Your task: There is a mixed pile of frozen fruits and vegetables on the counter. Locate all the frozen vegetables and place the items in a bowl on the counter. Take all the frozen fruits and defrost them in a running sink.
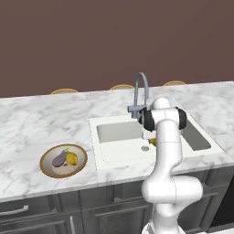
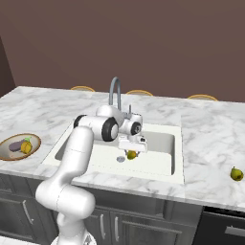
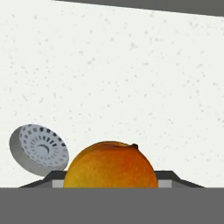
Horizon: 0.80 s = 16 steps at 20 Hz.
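While bent low over the sink [image 2: 162, 143], the claw [image 2: 131, 152] grips a frozen fruit [image 2: 131, 154].

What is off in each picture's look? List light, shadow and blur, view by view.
Left base view: flat even light, soft shadow inside the sink, no glare, all sharp. Right base view: same even light, the pear on the counter casts barely any shadow. Hand view: the fruit in the tool looks large and slightly soft, the drain crisp, basin floor speckled.
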{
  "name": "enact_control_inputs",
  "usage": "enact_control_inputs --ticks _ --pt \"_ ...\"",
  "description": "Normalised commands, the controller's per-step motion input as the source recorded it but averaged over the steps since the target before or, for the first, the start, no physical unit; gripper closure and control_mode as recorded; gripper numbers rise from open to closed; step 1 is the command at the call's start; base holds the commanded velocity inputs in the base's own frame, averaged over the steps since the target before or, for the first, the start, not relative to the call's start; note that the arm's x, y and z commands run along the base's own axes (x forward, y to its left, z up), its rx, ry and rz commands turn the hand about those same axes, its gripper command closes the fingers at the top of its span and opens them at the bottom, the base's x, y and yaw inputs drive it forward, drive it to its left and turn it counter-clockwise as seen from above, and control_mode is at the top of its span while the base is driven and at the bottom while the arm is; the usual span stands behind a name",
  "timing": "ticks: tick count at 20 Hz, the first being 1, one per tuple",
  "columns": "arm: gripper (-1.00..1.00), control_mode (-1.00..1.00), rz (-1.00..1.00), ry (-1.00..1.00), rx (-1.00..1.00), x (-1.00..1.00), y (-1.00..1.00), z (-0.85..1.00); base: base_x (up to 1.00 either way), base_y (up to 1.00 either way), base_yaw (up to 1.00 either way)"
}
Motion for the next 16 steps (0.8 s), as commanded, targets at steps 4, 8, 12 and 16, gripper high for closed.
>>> enact_control_inputs --ticks 4,8,12,16 --pt "1.00 -1.00 0.00 0.07 0.02 0.00 0.00 -0.31 0.00 0.00 0.00" --pt "-1.00 -1.00 0.00 0.07 0.01 0.00 0.00 -0.22 0.00 0.00 0.00" --pt "-1.00 -1.00 0.00 0.05 0.00 -0.02 0.00 -0.04 0.00 0.00 0.00" --pt "-1.00 -1.00 0.00 0.04 -0.01 -0.02 0.00 0.11 0.00 0.00 0.00"
